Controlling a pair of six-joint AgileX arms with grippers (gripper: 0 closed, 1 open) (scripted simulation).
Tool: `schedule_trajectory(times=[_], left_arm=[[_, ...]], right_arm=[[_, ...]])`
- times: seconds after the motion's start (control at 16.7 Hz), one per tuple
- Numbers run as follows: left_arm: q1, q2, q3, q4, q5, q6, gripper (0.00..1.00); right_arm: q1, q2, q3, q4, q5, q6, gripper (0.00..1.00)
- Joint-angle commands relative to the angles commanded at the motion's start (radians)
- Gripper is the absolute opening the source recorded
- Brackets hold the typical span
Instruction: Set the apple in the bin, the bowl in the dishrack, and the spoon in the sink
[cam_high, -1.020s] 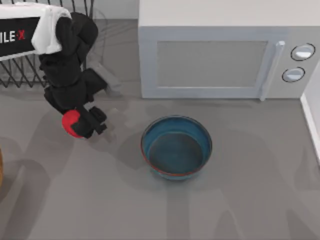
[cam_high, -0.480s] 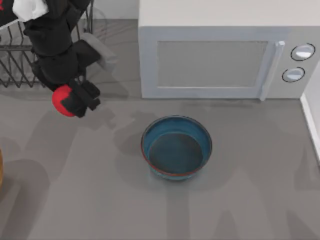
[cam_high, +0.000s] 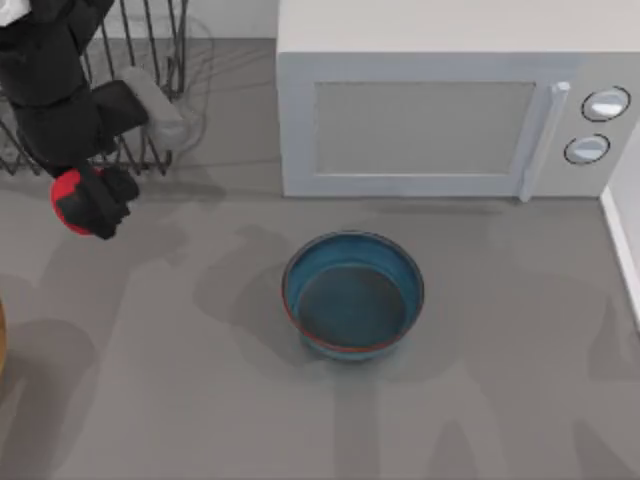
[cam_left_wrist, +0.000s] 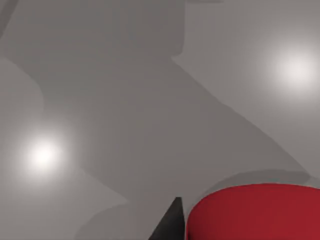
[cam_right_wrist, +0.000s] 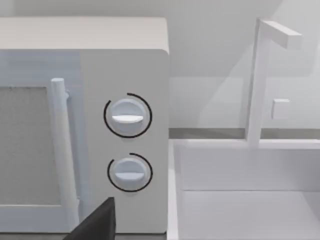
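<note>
1. The desk (cam_high: 150, 400) carries a microwave (cam_high: 450, 110) along its far edge and the sink (cam_right_wrist: 240, 190) at its right edge.
2. The dishrack (cam_high: 140, 60) stands at the far left corner, with no bowl in it; that step looks undone.
3. The bowl (cam_high: 353, 295) sits upright mid-desk, just in front of the microwave, untouched.
4. The left gripper (cam_high: 95, 200) hangs over the desk's left side, just in front of the dishrack, clamped on the apple (cam_high: 68, 200), which is off the surface.
5. The apple is in transit, I judge; I cannot pick out a bin, so its drop is still to come.
6. The right gripper (cam_right_wrist: 95, 225) faces the microwave knobs and sink; whether it is apart or together, I cannot tell.
7. I cannot make out a spoon; the sink step seems left.
</note>
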Motion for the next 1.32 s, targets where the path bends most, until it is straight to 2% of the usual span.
schedule_trajectory(times=[0.48,0.72,0.9,1.32], left_arm=[[0.270,-0.219,-0.161,-0.129,-0.008,0.704,0.00],[0.389,-0.335,-0.239,-0.168,-0.012,0.968,0.00],[0.437,-0.391,-0.274,-0.176,-0.012,1.056,0.00],[0.439,-0.392,-0.291,-0.160,-0.012,1.063,0.00]], right_arm=[[0.000,0.000,0.000,0.000,0.000,0.000,1.00],[0.000,0.000,0.000,0.000,0.000,0.000,1.00],[0.000,0.000,0.000,0.000,0.000,0.000,1.00],[0.000,0.000,0.000,0.000,0.000,0.000,1.00]])
